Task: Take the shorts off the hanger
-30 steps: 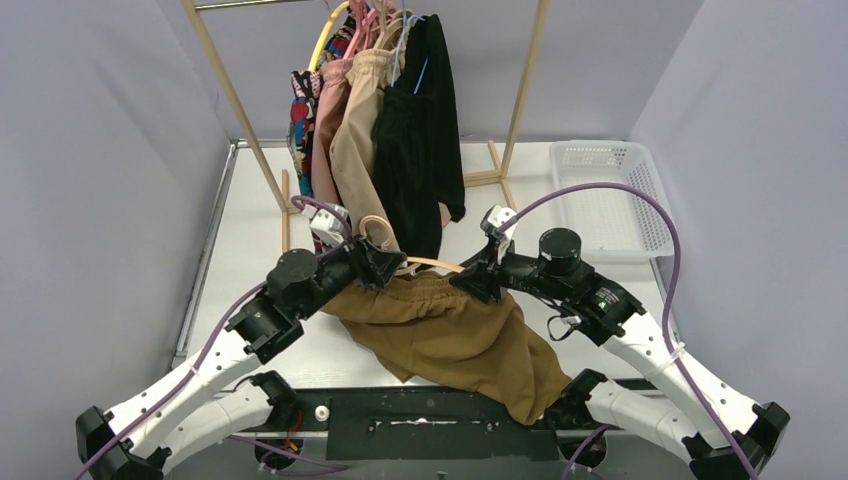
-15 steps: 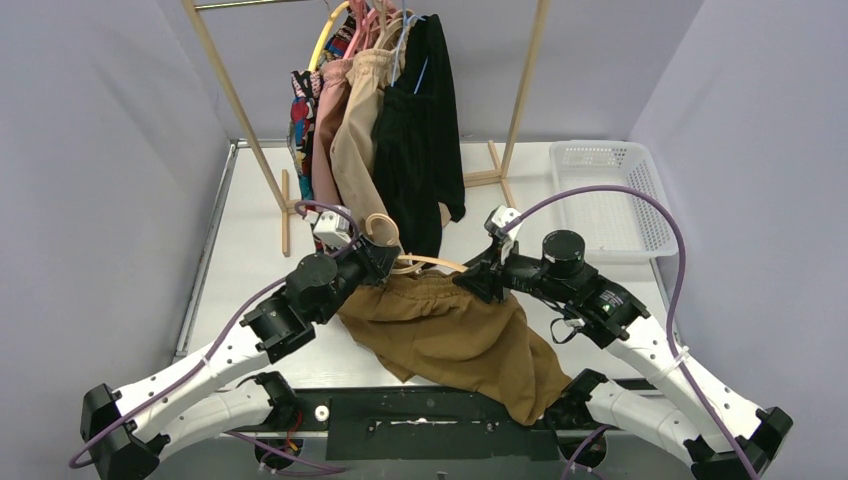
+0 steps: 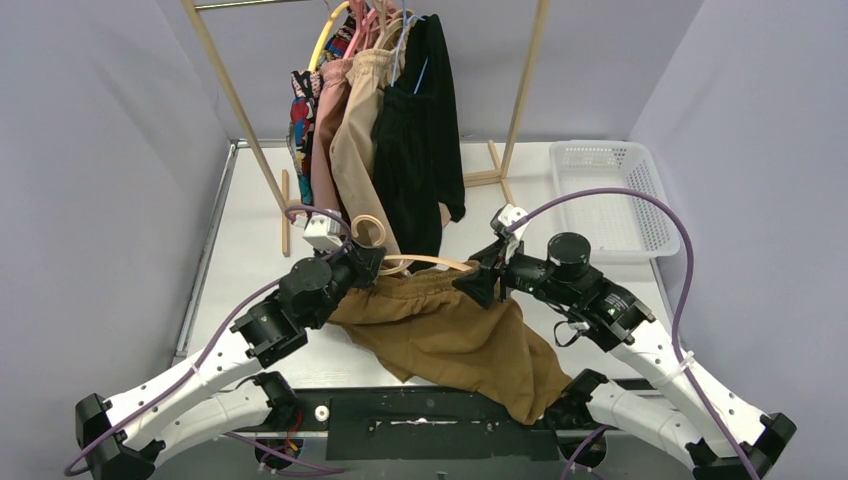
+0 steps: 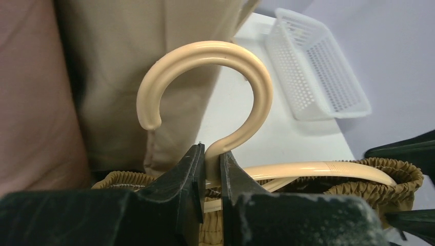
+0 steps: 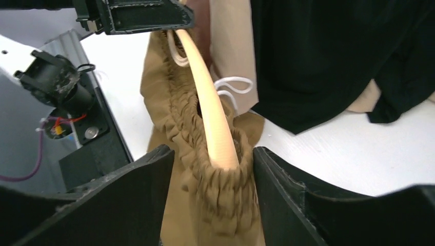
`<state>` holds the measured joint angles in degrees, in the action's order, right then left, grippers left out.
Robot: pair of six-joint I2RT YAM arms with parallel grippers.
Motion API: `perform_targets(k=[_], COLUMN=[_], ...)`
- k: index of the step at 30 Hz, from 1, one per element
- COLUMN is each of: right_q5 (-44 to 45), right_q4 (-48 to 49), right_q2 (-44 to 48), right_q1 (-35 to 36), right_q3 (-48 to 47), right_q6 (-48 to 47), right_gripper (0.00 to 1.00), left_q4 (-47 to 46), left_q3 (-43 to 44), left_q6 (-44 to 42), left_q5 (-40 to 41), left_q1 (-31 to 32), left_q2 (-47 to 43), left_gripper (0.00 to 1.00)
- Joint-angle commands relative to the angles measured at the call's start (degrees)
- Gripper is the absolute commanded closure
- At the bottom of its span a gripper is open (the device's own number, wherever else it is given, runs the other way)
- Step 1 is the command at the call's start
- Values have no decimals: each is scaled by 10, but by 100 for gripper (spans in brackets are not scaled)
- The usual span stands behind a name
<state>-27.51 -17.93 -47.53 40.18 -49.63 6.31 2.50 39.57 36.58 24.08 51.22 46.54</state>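
Stripping step: hanger (image 4: 220, 77) pinched at neck by left tool (image 4: 206, 169); shorts (image 3: 450, 335) waistband straddled by right tool (image 5: 211, 154), not gripped; next, tugging waistband off hanger end.

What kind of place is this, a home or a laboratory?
Likely a robotics lab cell: plain grey walls box in a white table with two robot arms and a small wooden clothes rack.
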Motion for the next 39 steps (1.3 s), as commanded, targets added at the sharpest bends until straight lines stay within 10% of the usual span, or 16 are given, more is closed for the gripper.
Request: perform_targets(k=[1, 14, 27, 39], right_q5=[59, 139, 102, 229], right_q4=[-5, -43, 2, -52], right_q2=[18, 6, -23, -24], right_q1=[0, -1, -2, -147], right_q3=[-31, -43, -47, -24], right_q6=[8, 25, 38, 73], right_gripper=[38, 43, 99, 100], left_q4=[20, -7, 11, 44], left_q3=[20, -1, 2, -1], left_q6=[-17, -10, -9, -4], left_q5=[88, 92, 111, 183], left_q1=[-6, -5, -6, -6], left_q2=[-23, -52, -63, -121], left_gripper=[100, 100, 100, 100])
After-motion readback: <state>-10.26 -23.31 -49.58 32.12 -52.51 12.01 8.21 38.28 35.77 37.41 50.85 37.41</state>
